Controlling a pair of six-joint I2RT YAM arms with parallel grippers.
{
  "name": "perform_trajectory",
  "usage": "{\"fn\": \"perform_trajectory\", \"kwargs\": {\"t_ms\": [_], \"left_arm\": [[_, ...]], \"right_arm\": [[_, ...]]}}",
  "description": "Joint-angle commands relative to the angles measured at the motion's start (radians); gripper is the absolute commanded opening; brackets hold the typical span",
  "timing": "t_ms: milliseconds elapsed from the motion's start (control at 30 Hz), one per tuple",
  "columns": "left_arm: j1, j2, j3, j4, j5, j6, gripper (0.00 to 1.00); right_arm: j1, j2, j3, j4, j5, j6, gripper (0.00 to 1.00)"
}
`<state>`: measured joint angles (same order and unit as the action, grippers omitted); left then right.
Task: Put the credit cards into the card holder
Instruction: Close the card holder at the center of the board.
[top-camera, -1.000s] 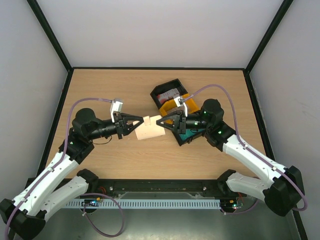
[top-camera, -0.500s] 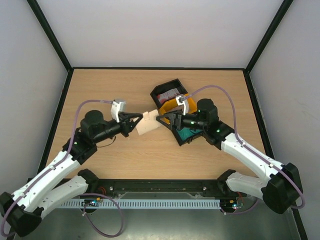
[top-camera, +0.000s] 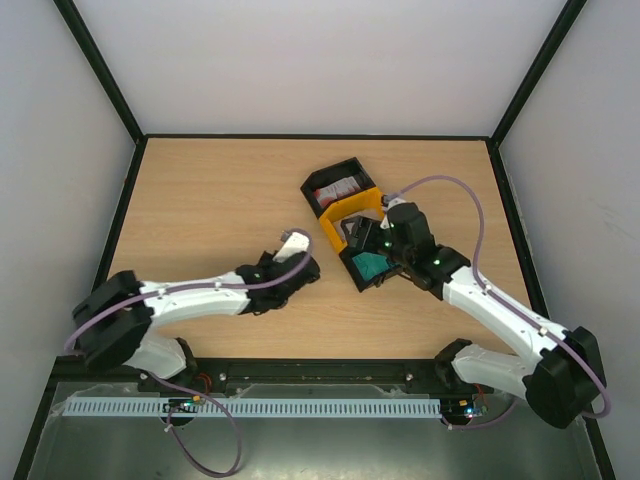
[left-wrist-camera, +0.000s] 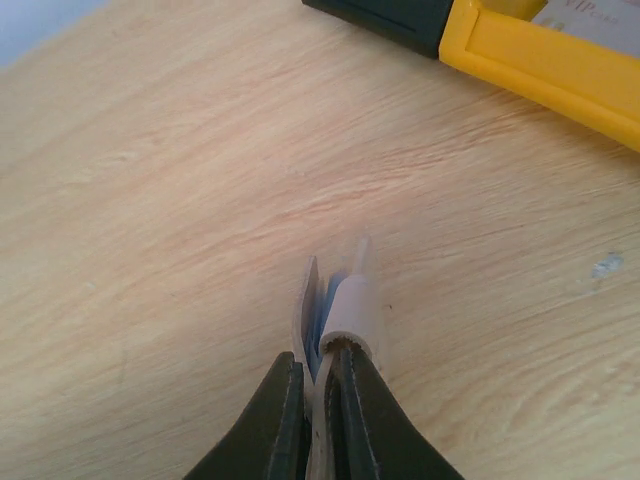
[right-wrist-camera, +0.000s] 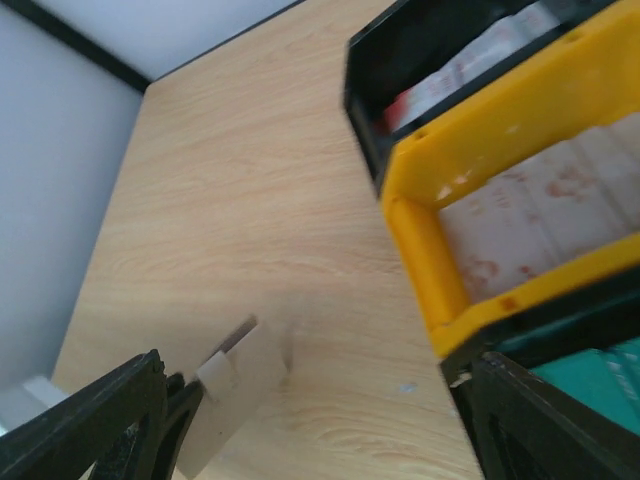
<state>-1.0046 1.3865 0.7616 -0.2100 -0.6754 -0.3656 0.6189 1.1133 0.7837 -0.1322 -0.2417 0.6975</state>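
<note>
Your left gripper (left-wrist-camera: 315, 372) is clamped on the card holder (left-wrist-camera: 345, 305), left of the tray (left-wrist-camera: 540, 60), on its arm-base side. The holder is seen edge-on with blue-grey lining showing. Its long axis runs from the fingers toward the tray's yellow wall. Your right gripper (right-wrist-camera: 315, 385) is spread wide above the tray. Pale wood-grain table (top-camera: 220, 190), white walls (top-camera: 320, 60).

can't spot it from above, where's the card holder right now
The card holder is clamped edge-on in the left gripper, over the wooden table just left of the black-and-yellow tray. The right wrist view shows it too.
</note>
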Motion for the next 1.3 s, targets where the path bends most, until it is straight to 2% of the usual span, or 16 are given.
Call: {"fn": "perform_trajectory", "kwargs": {"t_ms": [0,67,133,267,433,500,567,767,967,1100,1167,1267], "left_arm": [[-0.088,0.123,0.108,-0.041,-0.344,0.035,0.03],[-0.122,0.189,0.143,-0.052,-0.409,0.055,0.03],[-0.146,0.252,0.161,-0.053,-0.416,0.079,0.03],[-0.187,0.364,0.186,-0.065,-0.369,0.097,0.14],[-0.237,0.459,0.213,-0.044,-0.261,0.109,0.20],[-0.250,0.494,0.225,-0.044,-0.206,0.099,0.27],[-0.255,0.490,0.230,-0.038,-0.114,0.092,0.40],[-0.223,0.312,0.166,0.058,0.195,0.080,0.72],[-0.070,0.035,0.045,0.140,0.462,0.006,0.75],[0.089,-0.150,-0.041,0.182,0.584,-0.116,0.77],[0.177,-0.192,-0.073,0.178,0.610,-0.200,0.77],[0.254,-0.197,-0.118,0.180,0.646,-0.295,0.77]], "right_arm": [[-0.008,-0.087,-0.043,-0.066,0.214,0.083,0.81],[-0.011,-0.121,-0.057,-0.086,0.280,0.107,0.81],[-0.013,-0.157,-0.060,-0.123,0.363,0.135,0.81],[-0.013,-0.249,-0.051,-0.184,0.532,0.161,0.80],[-0.013,-0.290,-0.063,-0.201,0.563,0.170,0.80],[-0.013,-0.280,-0.063,-0.206,0.549,0.174,0.80],[-0.013,-0.274,-0.061,-0.206,0.534,0.173,0.80],[-0.013,-0.272,-0.054,-0.188,0.459,0.140,0.80],[-0.014,-0.223,-0.070,-0.126,0.240,-0.010,0.77],[-0.013,-0.096,-0.079,-0.069,0.008,-0.102,0.67],[0.003,-0.037,-0.104,-0.006,-0.074,-0.126,0.63],[0.073,0.068,-0.102,0.042,-0.091,-0.161,0.60]]}}
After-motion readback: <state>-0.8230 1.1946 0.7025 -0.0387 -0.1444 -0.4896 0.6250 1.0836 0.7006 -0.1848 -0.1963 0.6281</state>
